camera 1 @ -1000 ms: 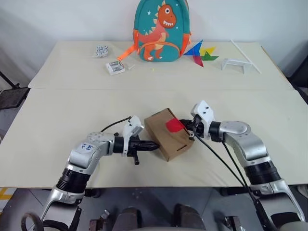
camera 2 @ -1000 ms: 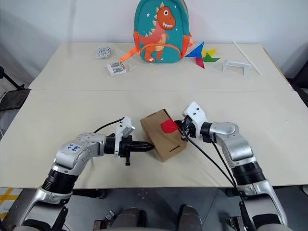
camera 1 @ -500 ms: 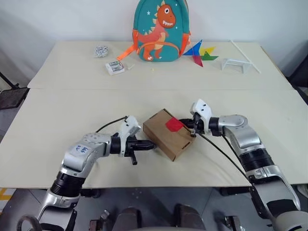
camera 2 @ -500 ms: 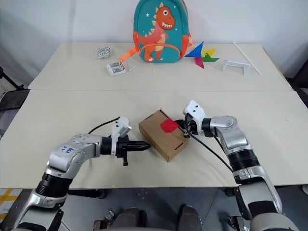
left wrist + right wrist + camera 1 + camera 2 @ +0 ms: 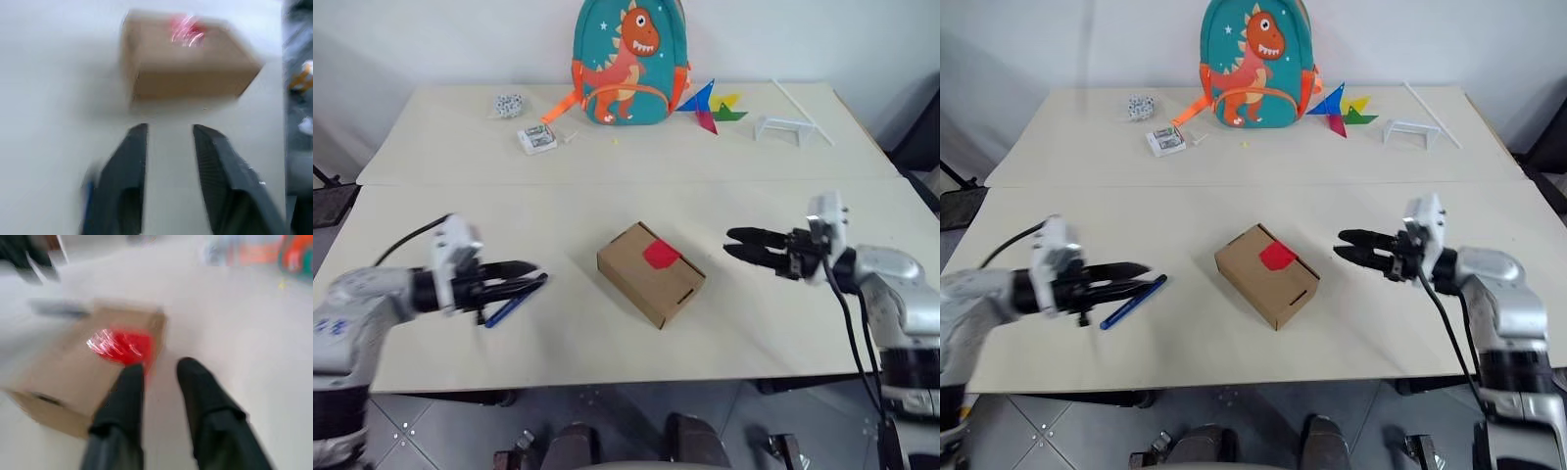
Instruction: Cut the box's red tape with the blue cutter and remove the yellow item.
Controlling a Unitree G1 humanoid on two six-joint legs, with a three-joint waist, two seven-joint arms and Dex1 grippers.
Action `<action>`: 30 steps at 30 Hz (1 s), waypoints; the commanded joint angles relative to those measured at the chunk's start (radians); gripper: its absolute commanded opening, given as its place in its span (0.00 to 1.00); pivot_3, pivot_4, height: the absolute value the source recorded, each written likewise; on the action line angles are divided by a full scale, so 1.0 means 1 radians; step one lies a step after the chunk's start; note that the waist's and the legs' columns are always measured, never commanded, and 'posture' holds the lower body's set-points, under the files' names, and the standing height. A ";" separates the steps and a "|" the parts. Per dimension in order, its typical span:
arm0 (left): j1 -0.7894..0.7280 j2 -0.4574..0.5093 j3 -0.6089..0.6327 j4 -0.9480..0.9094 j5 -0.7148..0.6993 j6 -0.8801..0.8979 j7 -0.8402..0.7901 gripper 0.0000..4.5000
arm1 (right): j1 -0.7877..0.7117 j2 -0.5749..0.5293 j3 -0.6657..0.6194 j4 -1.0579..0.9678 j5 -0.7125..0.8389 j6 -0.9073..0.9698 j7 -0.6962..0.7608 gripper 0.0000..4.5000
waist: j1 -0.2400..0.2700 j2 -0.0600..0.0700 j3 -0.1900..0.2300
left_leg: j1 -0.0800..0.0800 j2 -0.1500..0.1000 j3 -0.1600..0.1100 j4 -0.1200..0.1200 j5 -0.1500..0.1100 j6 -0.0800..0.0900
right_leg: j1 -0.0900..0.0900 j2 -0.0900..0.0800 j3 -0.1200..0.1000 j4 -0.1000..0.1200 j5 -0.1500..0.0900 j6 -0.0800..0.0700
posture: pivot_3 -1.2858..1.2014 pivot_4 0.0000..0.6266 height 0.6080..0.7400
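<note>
Box lying diagonally mid-bench, red tape uppermost, blue cutter slanting beside left gripper, right gripper withdrawn, both fingers now parted, empty.

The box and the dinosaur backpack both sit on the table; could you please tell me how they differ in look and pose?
The box is plain brown cardboard with a red tape patch; the backpack is teal with an orange dinosaur. The box lies flat near the table's front, turned at an angle; the backpack stands upright at the far edge, by the wall. The box looks smaller than the backpack. Both rest on the table, untouched by either pincer.
</note>
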 commanded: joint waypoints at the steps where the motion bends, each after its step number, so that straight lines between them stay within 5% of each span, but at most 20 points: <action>1: 0.091 0.017 0.135 0.068 0.042 -0.134 -0.004 0.64 | 0.069 0.008 -0.029 -0.190 0.065 -0.025 -0.005 0.63 | 0.005 0.001 0.000 | 0.000 0.000 0.001 0.001 0.000 0.000 | 0.000 0.000 0.001 0.000 0.000 0.000 | 0.52 0.24 1.00; 6: 0.252 0.041 0.280 0.228 0.083 -0.223 -0.016 0.97 | 0.183 0.021 0.005 -0.405 0.081 -0.128 0.035 1.00 | 0.013 0.000 0.000 | 0.000 0.000 0.002 0.001 -0.001 0.000 | 0.000 0.000 0.001 -0.001 0.000 0.000 | 0.52 0.24 1.00; 10: 0.355 0.066 0.361 0.338 0.106 -0.287 -0.034 0.99 | 0.180 -0.027 -0.014 -0.487 0.185 -0.035 0.011 1.00 | 0.013 0.000 0.001 | 0.000 0.000 0.002 0.001 -0.002 0.001 | -0.001 0.000 0.001 -0.001 0.000 0.000 | 0.52 0.24 1.00; 16: 0.399 0.071 0.348 0.247 0.107 -0.295 -0.018 0.99 | 0.133 -0.092 -0.025 -0.556 0.293 0.034 -0.008 1.00 | 0.023 -0.001 0.001 | 0.000 0.001 0.001 0.002 -0.004 0.001 | 0.000 0.000 0.001 0.000 0.000 -0.001 | 0.52 0.24 1.00; 22: 0.356 0.054 0.222 -0.037 -0.016 -0.031 0.056 0.99 | 0.142 -0.137 -0.021 -0.537 0.274 0.028 0.024 1.00 | 0.029 -0.002 0.001 | 0.000 0.002 0.002 0.004 -0.006 0.002 | 0.000 0.000 0.001 0.000 0.000 0.000 | 0.52 0.24 1.00; 26: 0.195 0.017 -0.042 -0.120 0.137 0.042 0.281 0.99 | 0.135 -0.145 -0.019 -0.518 0.274 0.044 0.012 1.00 | 0.031 -0.001 0.001 | 0.000 0.002 0.003 0.004 -0.006 0.002 | 0.000 0.001 0.001 0.001 0.000 0.000 | 0.52 0.24 1.00; 30: 0.134 -0.037 -0.158 -0.143 0.224 0.033 0.392 0.99 | 0.129 -0.148 -0.020 -0.532 0.281 0.050 -0.008 1.00 | 0.035 -0.002 0.001 | 0.000 0.002 0.004 0.008 -0.007 0.002 | 0.000 0.001 0.001 0.001 0.000 0.000 | 0.52 0.24 1.00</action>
